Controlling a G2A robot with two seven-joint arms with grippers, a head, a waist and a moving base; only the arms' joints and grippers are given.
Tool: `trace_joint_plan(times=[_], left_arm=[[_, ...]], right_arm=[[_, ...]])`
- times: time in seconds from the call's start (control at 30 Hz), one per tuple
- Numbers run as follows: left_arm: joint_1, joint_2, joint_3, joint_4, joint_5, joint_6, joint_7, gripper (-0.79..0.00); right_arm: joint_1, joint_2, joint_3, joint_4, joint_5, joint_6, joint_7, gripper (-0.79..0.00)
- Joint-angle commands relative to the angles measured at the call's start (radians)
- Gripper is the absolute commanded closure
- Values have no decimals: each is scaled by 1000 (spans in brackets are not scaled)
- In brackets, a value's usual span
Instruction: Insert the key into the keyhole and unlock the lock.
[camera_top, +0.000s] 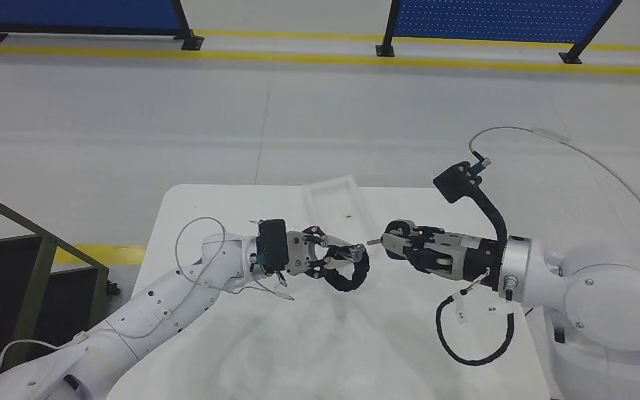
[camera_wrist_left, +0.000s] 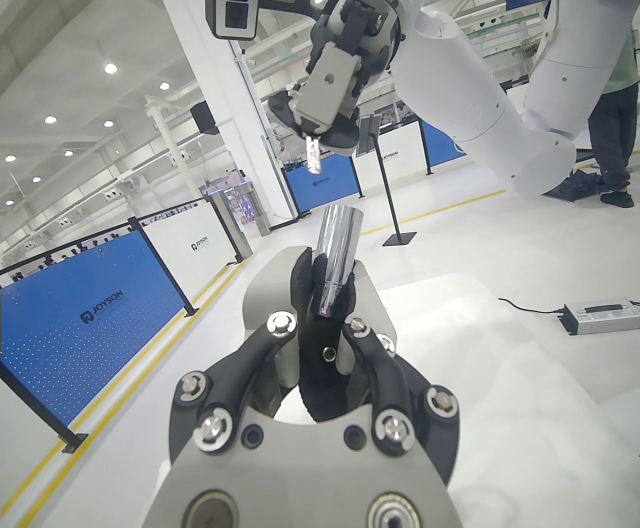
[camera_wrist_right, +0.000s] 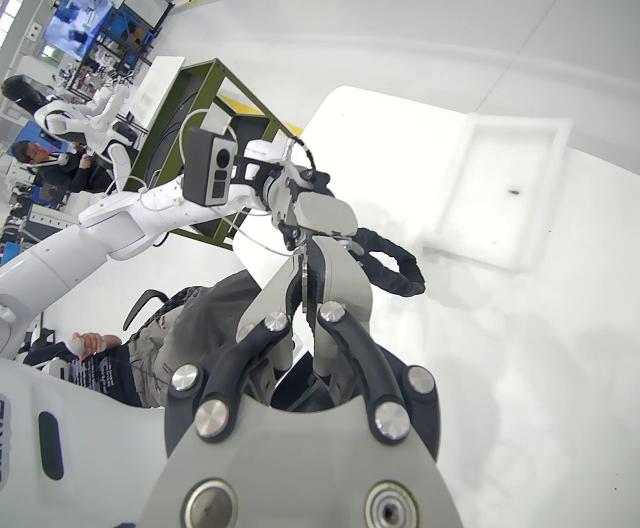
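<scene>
Above the tabletop (camera_top: 250, 205), gripping the rigid, likely slick lock (camera_wrist_left: 336, 250) in left end effector (camera_wrist_left: 325, 282), pinching light key (camera_wrist_left: 313, 157) at three o'clock in right end effector (camera_top: 388, 241)

This is a large indoor robot test hall, more factory floor than room. The pale, smooth floor carries long yellow lines (camera_top: 300, 58), and blue barrier panels (camera_wrist_left: 90, 320) on black feet fence off separate work bays. Overhead runs a high ceiling with rows of round lights (camera_wrist_left: 110, 67), held up by a white column (camera_wrist_left: 235, 115), and a set of entry gates (camera_wrist_left: 240, 220) stands farther back. The bay itself holds a plain white table (camera_top: 200, 215) beside a green metal frame (camera_wrist_right: 250, 91). A power box (camera_wrist_left: 597, 315) with its cable lies on the floor. Another white robot (camera_wrist_right: 95, 112) stands in a neighbouring bay, near shelves of equipment (camera_wrist_right: 125, 25).
</scene>
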Motion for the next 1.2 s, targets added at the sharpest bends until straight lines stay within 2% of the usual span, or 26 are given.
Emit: trace_joint_plan(times=[0.0, 0.2, 0.43, 0.6, 1.17], left_arm=[[14, -6, -13, 1, -3, 11, 0, 0], [44, -25, -40, 19, -6, 3, 30, 0], [64, -48, -73, 57, -21, -21, 29, 0], [74, -61, -92, 69, -3, -38, 24, 0], [110, -89, -161, 83, 56, -66, 12, 0]], right_arm=[[19, 4, -12, 0, -8, 19, 1, 0], [44, 12, -31, 0, 8, 75, -2, 0], [68, 26, -90, 0, -25, 91, 40, 0], [81, 34, -134, 0, -35, 106, 26, 0], [93, 68, -170, 0, -81, 142, -11, 0]])
